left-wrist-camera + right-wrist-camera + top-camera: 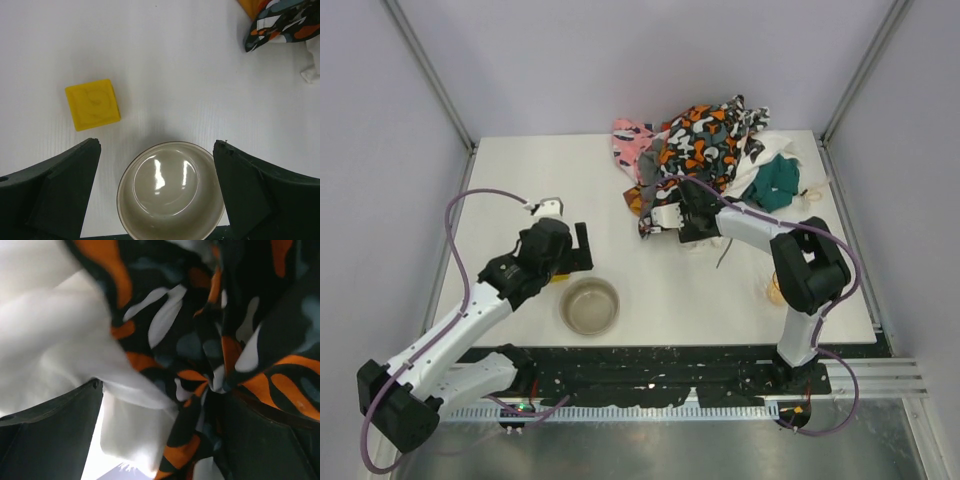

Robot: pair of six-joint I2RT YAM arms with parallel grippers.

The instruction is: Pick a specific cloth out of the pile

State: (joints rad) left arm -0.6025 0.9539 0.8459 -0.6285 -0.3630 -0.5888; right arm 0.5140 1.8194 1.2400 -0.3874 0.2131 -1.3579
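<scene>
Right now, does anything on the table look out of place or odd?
Nothing spilled or broken. The pile lies jumbled at the far right. One odd item: a small yellow block beside the empty bowl, near the left tool, unlike the fabrics.

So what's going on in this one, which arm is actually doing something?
The right hand is pushed, open, into the near edge of the pile, with orange-black-white patterned cloth and white fabric bunched between its sides; nothing is clamped yet. The left hand hangs open over the bowl on the table, holding nothing. No cloth has been pulled clear of the heap.
</scene>
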